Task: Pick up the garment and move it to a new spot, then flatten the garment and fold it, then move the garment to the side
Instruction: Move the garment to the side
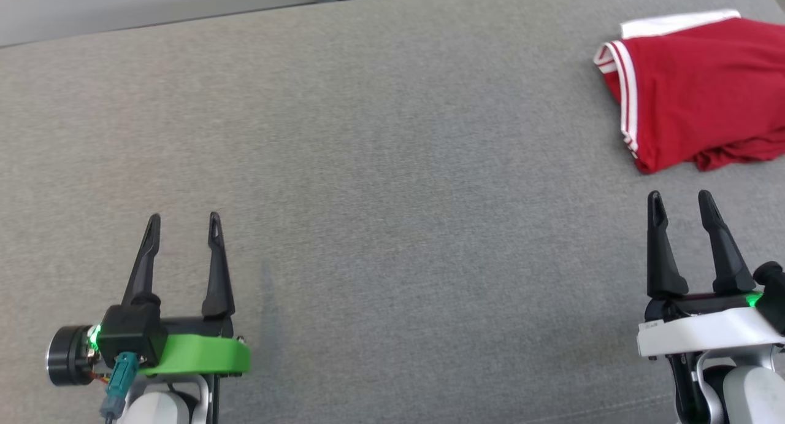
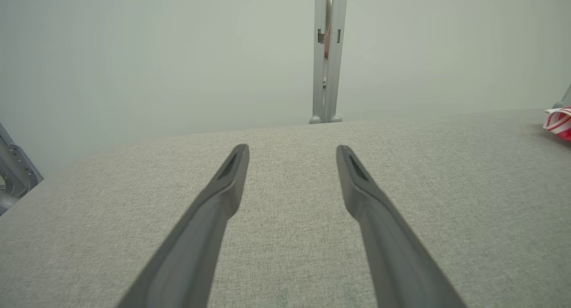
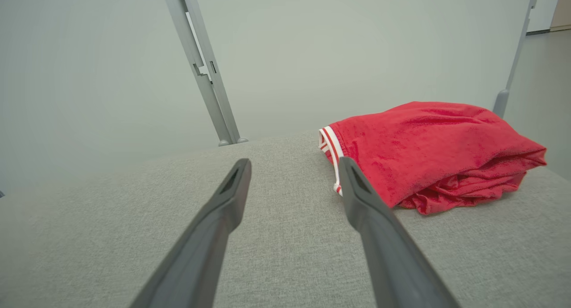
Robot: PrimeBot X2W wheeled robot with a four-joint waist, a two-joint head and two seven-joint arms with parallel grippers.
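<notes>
Tabletop: the biggest thing, a wide flat surface covered in grey woven cloth with a fine, slightly rough grain. Its far edge is straight.
Wall: pale, smooth and plain, standing behind the far edge of the tabletop.
Garment: red knitted cloth, soft and a little fuzzy, folded into a thick rounded bundle with loose wrinkled layers along its near edge. A white collar lies at its far side, and a sleeve band with white and red stripes is at its left side. It lies on the tabletop at the far right, ahead of the right end effector and apart from it.
Post: a thin grey metal upright made of two flat strips side by side, with small round feet at the far edge of the tabletop.
Left end effector: released and holding nothing. Its two long, dark, tapered fingers stand well apart over the grey cloth. It has a green bracket at its base. It is at the near left, well apart from the garment.
Right end effector: released and holding nothing. It has the same dark pointed fingers on a white base. The tips point toward the near edge of the garment, near it but not touching.
</notes>
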